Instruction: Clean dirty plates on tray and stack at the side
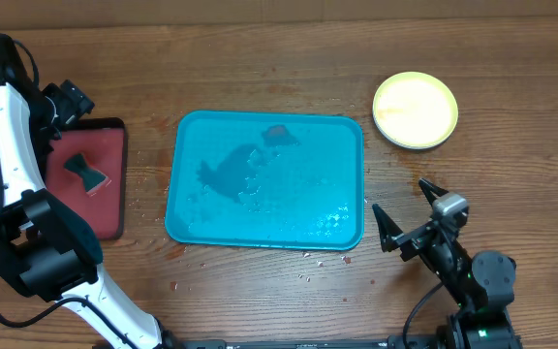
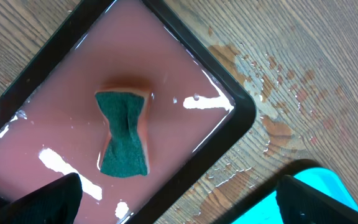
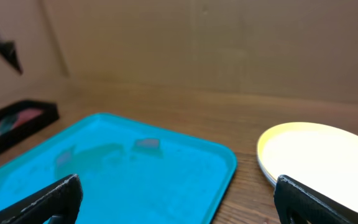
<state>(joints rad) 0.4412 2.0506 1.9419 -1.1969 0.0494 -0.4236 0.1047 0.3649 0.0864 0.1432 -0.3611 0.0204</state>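
Plates (image 1: pixel 415 110) stacked far right, tray (image 1: pixel 190 136) emptied. Left tool (image 2: pixel 178 182) and right tool (image 3: pixel 178 183) released; the left is best raised straight up from the sponge (image 2: pixel 124 134).

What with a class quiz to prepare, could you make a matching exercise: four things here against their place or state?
Things:
1. sponge
2. yellow-green-rimmed plate
3. turquoise tray
4. right gripper

Place or state:
a. open, empty, off the turquoise tray's near right corner
b. wet, holding no plates
c. lying in pink liquid in the black-rimmed tray
d. on the tabletop, beyond the turquoise tray's far right corner

Pairs: 1-c, 2-d, 3-b, 4-a
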